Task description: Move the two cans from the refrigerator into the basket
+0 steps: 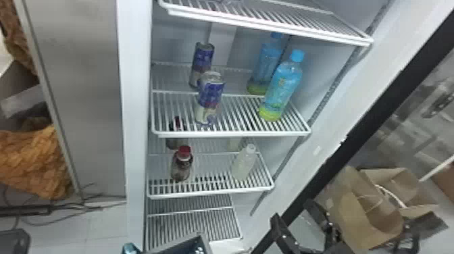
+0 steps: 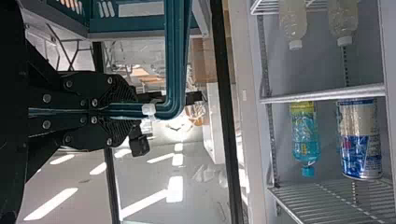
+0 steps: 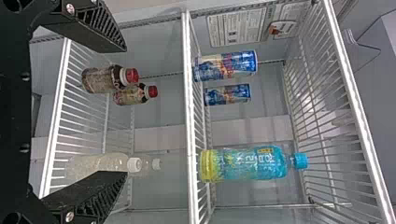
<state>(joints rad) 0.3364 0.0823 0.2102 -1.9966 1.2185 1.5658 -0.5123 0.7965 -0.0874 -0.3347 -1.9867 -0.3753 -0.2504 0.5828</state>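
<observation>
My right gripper (image 1: pixel 292 210) is low and right of the refrigerator shelves in the head view. In the right wrist view my right gripper (image 3: pixel 126 111) stands open, its fingers wide apart and away from the cans. Two blue-and-white cans stand upright on the shelf with the blue bottles: the front can (image 1: pixel 210 98) nearer the edge, the rear can (image 1: pixel 202 62) behind it; also front can (image 3: pixel 226 65) and rear can (image 3: pixel 228 94). Beneath the shelves is the basket (image 1: pixel 189 241). My left gripper (image 2: pixel 133 111) is shut on the basket's teal handle (image 2: pixel 175 60).
Blue bottles (image 1: pixel 281 87) stand right of the cans. One shelf down are red-capped bottles (image 1: pixel 182 165) and pale bottles (image 1: pixel 244 163). A wire shelf (image 1: pixel 270 17) spans above the cans. The black-framed door (image 1: pixel 364 135) slants along the right, with a paper bag (image 1: pixel 364 216) beyond.
</observation>
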